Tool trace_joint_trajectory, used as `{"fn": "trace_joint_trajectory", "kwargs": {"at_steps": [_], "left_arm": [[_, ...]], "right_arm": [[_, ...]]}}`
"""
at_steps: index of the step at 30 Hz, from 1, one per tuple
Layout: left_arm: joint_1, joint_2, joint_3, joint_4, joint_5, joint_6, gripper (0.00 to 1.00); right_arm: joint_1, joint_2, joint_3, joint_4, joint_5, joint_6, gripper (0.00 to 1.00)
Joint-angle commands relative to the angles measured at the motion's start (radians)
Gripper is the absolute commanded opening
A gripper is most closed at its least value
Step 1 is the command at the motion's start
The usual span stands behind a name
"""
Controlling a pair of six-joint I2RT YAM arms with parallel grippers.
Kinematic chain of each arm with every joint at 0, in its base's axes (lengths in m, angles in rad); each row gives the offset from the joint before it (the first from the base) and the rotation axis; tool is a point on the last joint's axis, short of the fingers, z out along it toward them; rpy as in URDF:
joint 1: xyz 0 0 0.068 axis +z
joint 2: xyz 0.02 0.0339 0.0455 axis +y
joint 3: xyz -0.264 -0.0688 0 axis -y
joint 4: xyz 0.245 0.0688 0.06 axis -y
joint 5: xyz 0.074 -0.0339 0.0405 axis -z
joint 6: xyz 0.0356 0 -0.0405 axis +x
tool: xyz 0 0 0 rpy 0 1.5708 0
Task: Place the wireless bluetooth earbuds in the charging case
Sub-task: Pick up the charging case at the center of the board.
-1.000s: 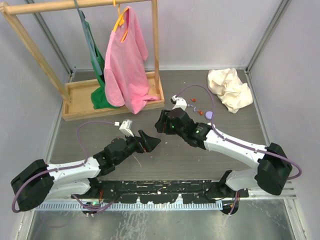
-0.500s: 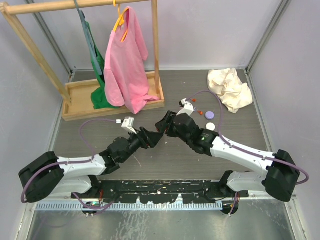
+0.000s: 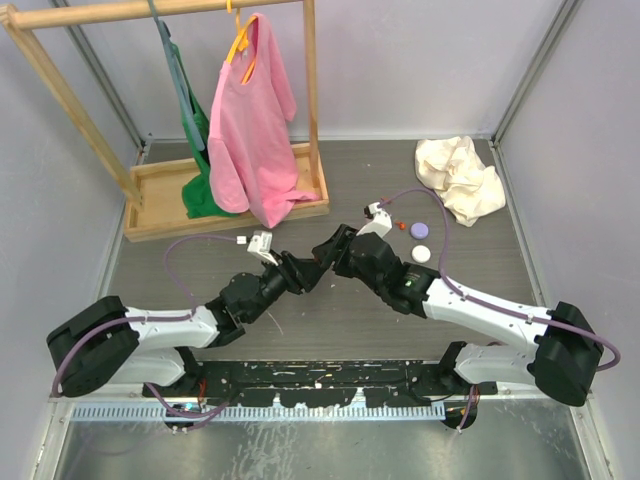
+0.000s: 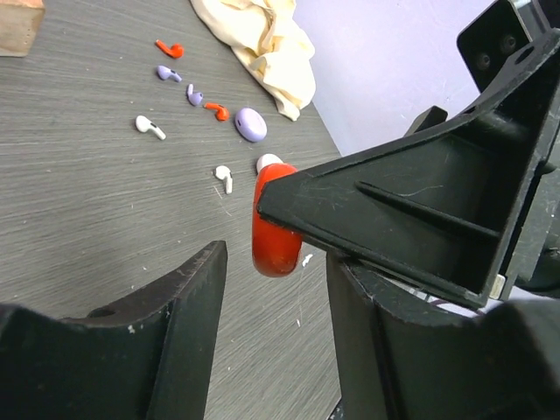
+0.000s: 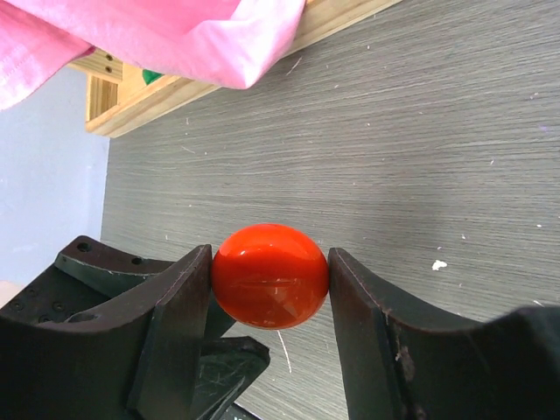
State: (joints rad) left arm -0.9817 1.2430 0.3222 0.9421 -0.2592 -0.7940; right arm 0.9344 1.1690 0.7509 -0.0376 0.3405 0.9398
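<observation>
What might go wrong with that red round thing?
The right gripper pinches the red case only by its rounded sides, so it might slip out. The open left gripper is right beside it and might knock it loose.

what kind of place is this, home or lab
Probably a robot test booth, not a home: two arms bolted to a walled-in table, with staged props like a small clothes rack, a crumpled cloth and earbuds.
</observation>
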Motion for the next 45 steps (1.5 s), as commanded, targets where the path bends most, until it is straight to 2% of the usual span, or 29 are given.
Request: {"fn": "trace_joint_trajectory", "kwargs": {"at_steps": [1, 5, 10, 14, 17, 20, 22, 26, 29, 32, 34, 35, 38, 42, 45], "left_arm": [[-0.005, 0.016, 0.042, 0.086, -0.026, 0.025, 0.48], [-0.004, 0.019, 0.041, 0.085, -0.02, 0.027, 0.36], [-0.004, 0.01, 0.046, 0.039, -0.027, 0.044, 0.13], [-0.003, -0.018, 0.038, 0.008, -0.039, 0.068, 0.05], [0.002, -0.051, 0.035, -0.037, -0.04, 0.096, 0.01], [0.024, -0.086, 0.034, -0.103, -0.028, 0.125, 0.0], [0.047, -0.114, 0.03, -0.132, -0.011, 0.135, 0.0], [0.129, -0.171, 0.016, -0.179, 0.089, 0.143, 0.0], [0.194, -0.22, 0.015, -0.245, 0.158, 0.142, 0.0], [0.25, -0.272, 0.011, -0.294, 0.223, 0.151, 0.0], [0.281, -0.306, 0.014, -0.332, 0.265, 0.164, 0.0], [0.298, -0.322, 0.017, -0.353, 0.285, 0.17, 0.0], [0.352, -0.361, 0.023, -0.392, 0.354, 0.176, 0.0], [0.401, -0.385, 0.028, -0.389, 0.478, 0.177, 0.0], [0.419, -0.387, 0.033, -0.363, 0.561, 0.18, 0.0]], "right_arm": [[0.007, -0.043, -0.002, 0.079, 0.032, 0.014, 0.56], [0.007, -0.052, -0.016, 0.103, 0.027, 0.008, 0.58], [0.007, -0.052, -0.02, 0.12, 0.023, -0.002, 0.62], [0.007, -0.054, -0.02, 0.133, 0.017, -0.024, 0.69], [0.006, -0.06, -0.013, 0.15, 0.003, -0.066, 0.79], [0.006, -0.063, 0.008, 0.153, -0.012, -0.125, 0.88], [0.004, -0.063, 0.024, 0.15, -0.021, -0.168, 0.9], [-0.006, -0.068, 0.053, 0.152, -0.05, -0.291, 0.96], [-0.01, -0.059, 0.077, 0.146, -0.065, -0.451, 0.97], [-0.01, -0.06, 0.056, 0.155, -0.113, -0.651, 0.93], [-0.015, -0.072, 0.042, 0.146, -0.097, -0.702, 0.91], [-0.029, -0.08, 0.041, 0.136, -0.109, -0.725, 0.94], [-0.121, -0.107, 0.026, 0.131, -0.264, -0.734, 0.94], [-0.284, -0.143, -0.033, 0.219, -0.538, -0.696, 0.93], [-0.329, -0.154, -0.049, 0.262, -0.646, -0.696, 0.93]]}}
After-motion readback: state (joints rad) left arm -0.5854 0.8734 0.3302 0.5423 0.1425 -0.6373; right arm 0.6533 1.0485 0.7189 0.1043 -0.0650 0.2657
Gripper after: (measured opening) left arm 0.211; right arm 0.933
